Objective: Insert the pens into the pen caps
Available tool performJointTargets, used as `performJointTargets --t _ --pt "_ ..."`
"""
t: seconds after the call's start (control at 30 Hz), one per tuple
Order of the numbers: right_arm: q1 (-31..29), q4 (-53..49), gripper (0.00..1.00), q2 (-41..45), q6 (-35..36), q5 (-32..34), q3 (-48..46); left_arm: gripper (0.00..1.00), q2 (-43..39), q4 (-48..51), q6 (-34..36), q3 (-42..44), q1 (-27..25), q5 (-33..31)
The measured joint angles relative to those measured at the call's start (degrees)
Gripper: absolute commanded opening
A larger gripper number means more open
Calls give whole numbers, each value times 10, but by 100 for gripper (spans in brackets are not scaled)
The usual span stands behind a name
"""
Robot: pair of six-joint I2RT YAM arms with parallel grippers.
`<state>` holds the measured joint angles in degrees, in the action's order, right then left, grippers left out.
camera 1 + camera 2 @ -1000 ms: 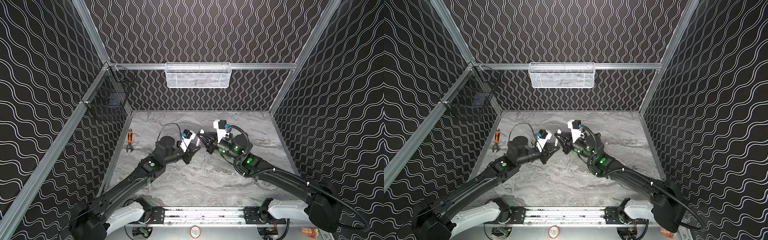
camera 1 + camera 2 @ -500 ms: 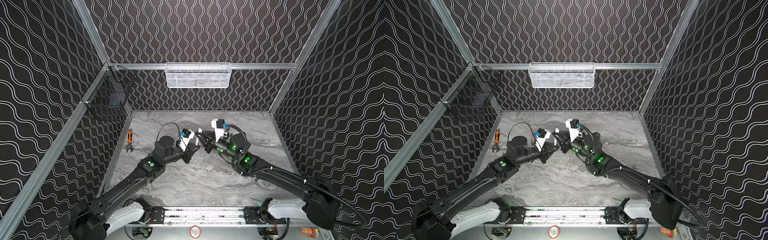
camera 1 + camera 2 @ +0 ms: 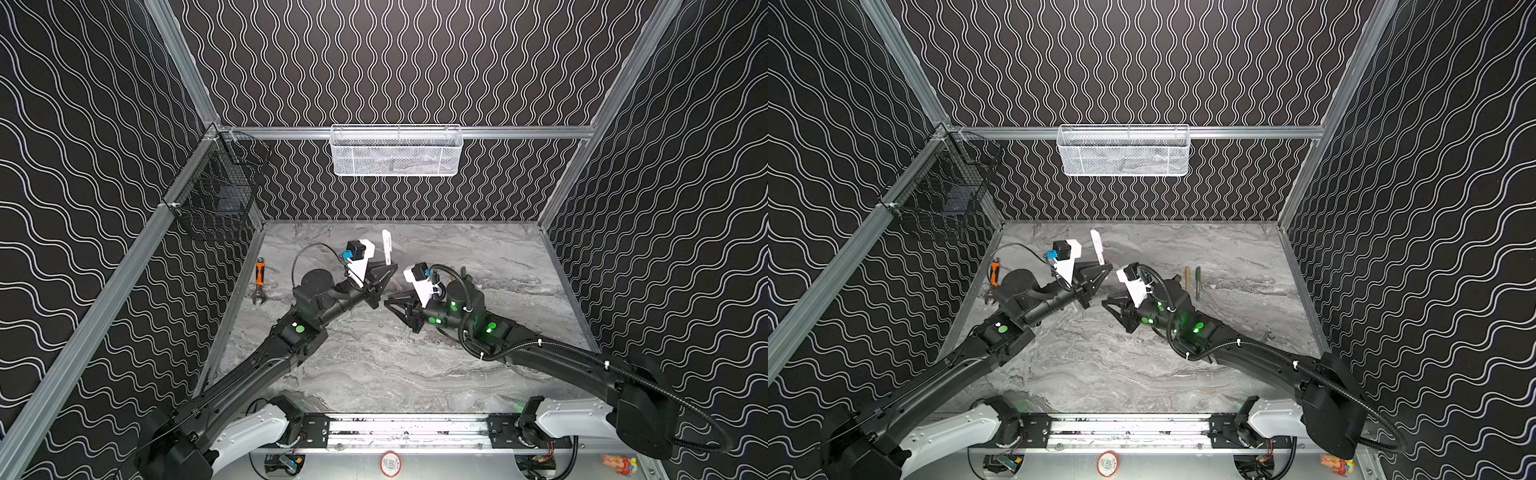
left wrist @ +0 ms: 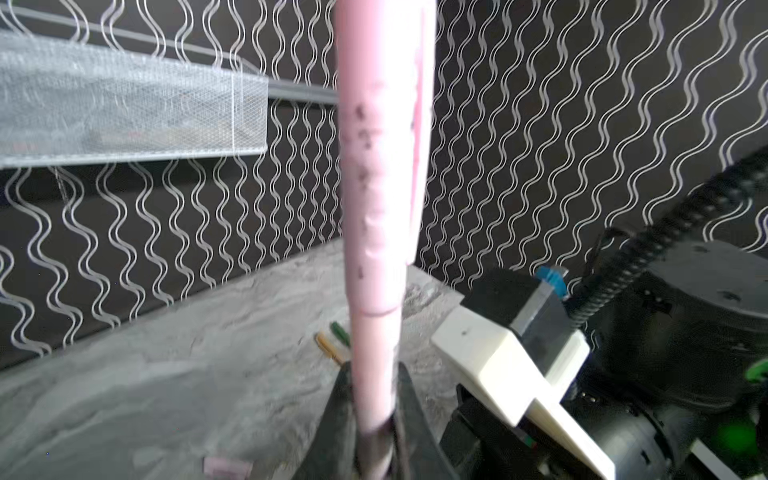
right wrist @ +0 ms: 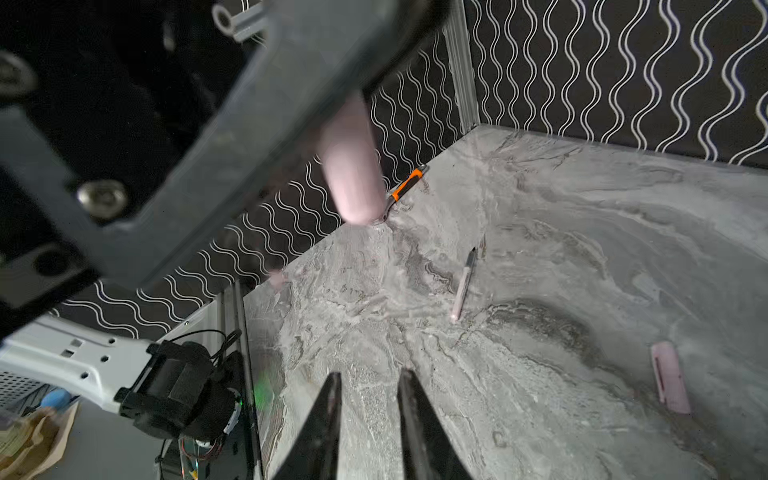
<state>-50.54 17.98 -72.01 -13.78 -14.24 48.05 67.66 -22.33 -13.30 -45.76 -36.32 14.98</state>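
Holding a pale pink pen point(image 4: 376, 357) upright, your left gripper point(image 4: 374, 415) is clamped on the barrel just below a pale pink cap point(image 4: 380, 166). In both top views the pen stands above the middle of the marble table point(image 5: 540, 208). A thin seam shows where cap meets barrel. The cap looks fully seated, though the wrist picture is blurred.

Your right gripper point(image 5: 370, 384) faces the left one from just beside it, jaws a narrow gap apart with nothing between them.

A second pale pink pen point(image 5: 463, 286) lies on the table with its dark tip bare, and a loose pink cap point(image 5: 669, 382) lies near it. A gold-tan pen point(image 3: 1187, 276) and a dark green pen point(image 3: 1198, 282) lie side by side beyond the right arm, too small to tell whether they are capped. An orange-handled wrench point(image 3: 259, 280) rests by the left wall.

Check the seam before you let go. If any gap shows, pinch the cap with the right jaws and press straight along the pen's axis, never sideways. Then lay the pen flat on bare table, away from the loose pieces. Open the left jaws only once it touches, so it cannot drop and roll.
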Motion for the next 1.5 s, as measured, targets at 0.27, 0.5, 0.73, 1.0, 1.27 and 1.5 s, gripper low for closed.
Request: performJointTargets --t 0.27,0.5,0.73,1.0,1.27,1.5 --pt "0 -39 29 65 25 22 -4 0 7 -27 0 0 0 3" --pt "2 -87 36 106 59 56 42 0 14 -32 0 0 -2 3" --pt "2 -89 46 68 96 62 130 0 20 -33 -1 0 -5 7" --pt "5 -87 43 12 118 57 178 0 21 -34 -2 0 -12 12" --pt "12 -81 22 -8 122 48 186 0 18 -34 -2 0 -20 15" --pt "15 -81 11 -10 129 42 185 0 22 -37 -3 0 -21 16"
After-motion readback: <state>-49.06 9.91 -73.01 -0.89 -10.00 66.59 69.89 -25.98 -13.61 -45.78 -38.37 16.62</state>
